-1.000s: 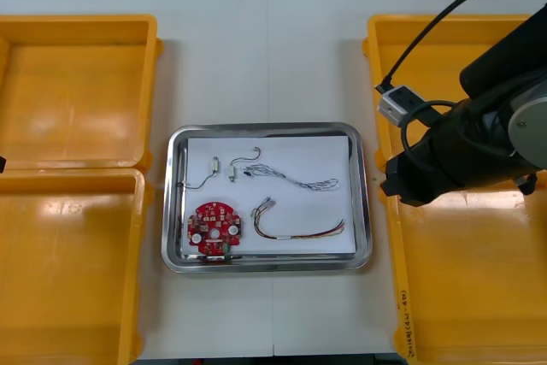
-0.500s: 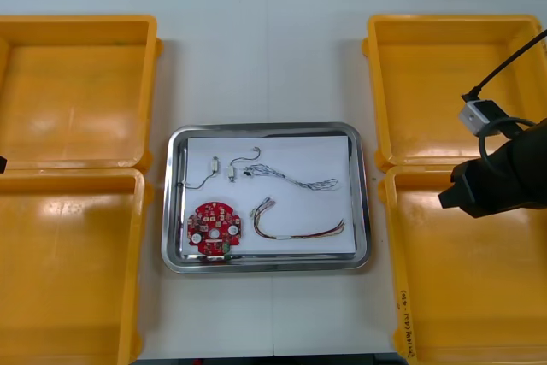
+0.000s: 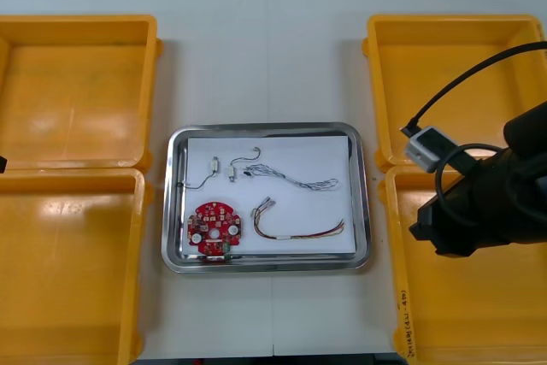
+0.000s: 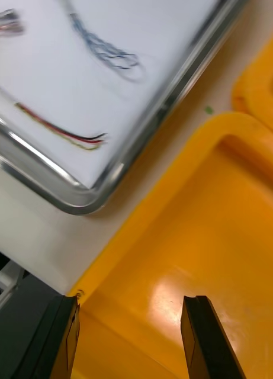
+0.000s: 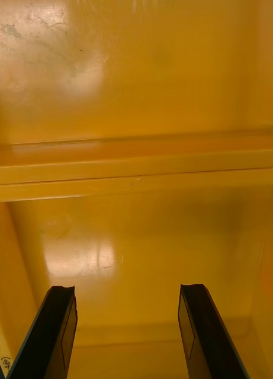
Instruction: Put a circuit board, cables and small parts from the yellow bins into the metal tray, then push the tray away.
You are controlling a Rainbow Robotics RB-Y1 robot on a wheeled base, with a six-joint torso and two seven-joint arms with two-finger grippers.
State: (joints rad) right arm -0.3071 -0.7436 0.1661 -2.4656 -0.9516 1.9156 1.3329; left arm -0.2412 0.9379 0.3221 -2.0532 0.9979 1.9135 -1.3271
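**Metal tray** [image 3: 265,128]: sitting at the middle of the tabletop [image 3: 265,49], lined in white. It is serving as the collecting point, so every entry below is placed by it.

**Circuit board** [image 3: 214,228]: round and red, lying flat in the tray's near left corner, apart from the wires so nothing is resting on it.

**Red and yellow cable** [image 3: 299,235]: curving along the tray's near side, just beside the board.

**Twisted blue and white cable** [image 3: 299,181]: trailing across the tray's middle toward its right wall.

**Small metal parts** [image 3: 215,162]: two pieces lying in the tray's far left part.

With one of each kind inside, loading is looking complete and the push is probably what is left.

**Right hand** [image 4: 133,340]: hovering over the near yellow bin [image 4: 189,237] on the tray's right, close to the tray's near right corner. Its fingers are standing apart and holding nothing. It is likely lining up for contact with the tray wall.

**Left hand** [image 5: 127,331]: waiting over the yellow bins [image 5: 136,166] on the tray's left, fingers apart and carrying nothing, keeping the push path free.
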